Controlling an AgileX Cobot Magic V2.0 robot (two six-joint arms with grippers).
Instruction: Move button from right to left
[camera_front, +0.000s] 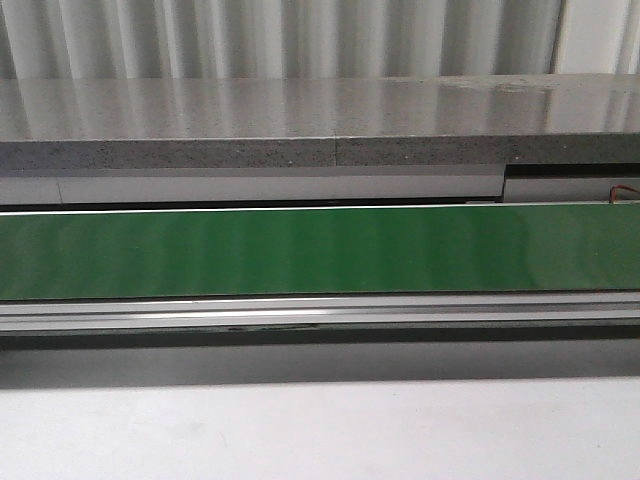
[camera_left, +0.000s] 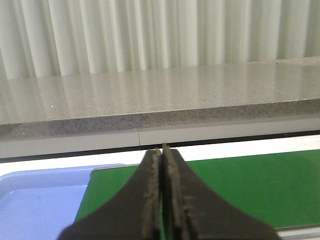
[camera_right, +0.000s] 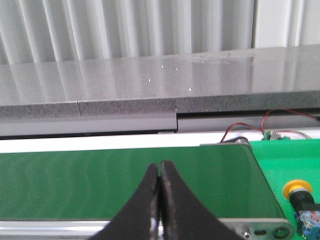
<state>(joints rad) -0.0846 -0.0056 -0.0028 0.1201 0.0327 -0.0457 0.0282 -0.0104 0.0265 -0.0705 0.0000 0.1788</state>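
The button (camera_right: 301, 200), with a round yellow cap, black collar and blue block, lies on a bright green tray (camera_right: 290, 160) just past the right end of the green conveyor belt (camera_right: 125, 182). It shows only in the right wrist view. My right gripper (camera_right: 160, 164) is shut and empty, over the belt's near edge, to the left of the button. My left gripper (camera_left: 161, 149) is shut and empty, above the belt's left end (camera_left: 240, 185). Neither gripper shows in the front view.
A blue tray (camera_left: 40, 200) sits beside the belt's left end. A grey speckled counter (camera_front: 300, 120) runs behind the belt (camera_front: 320, 250). Red wires (camera_right: 250, 127) lie behind the green tray. A metal rail (camera_front: 320, 310) edges the belt in front.
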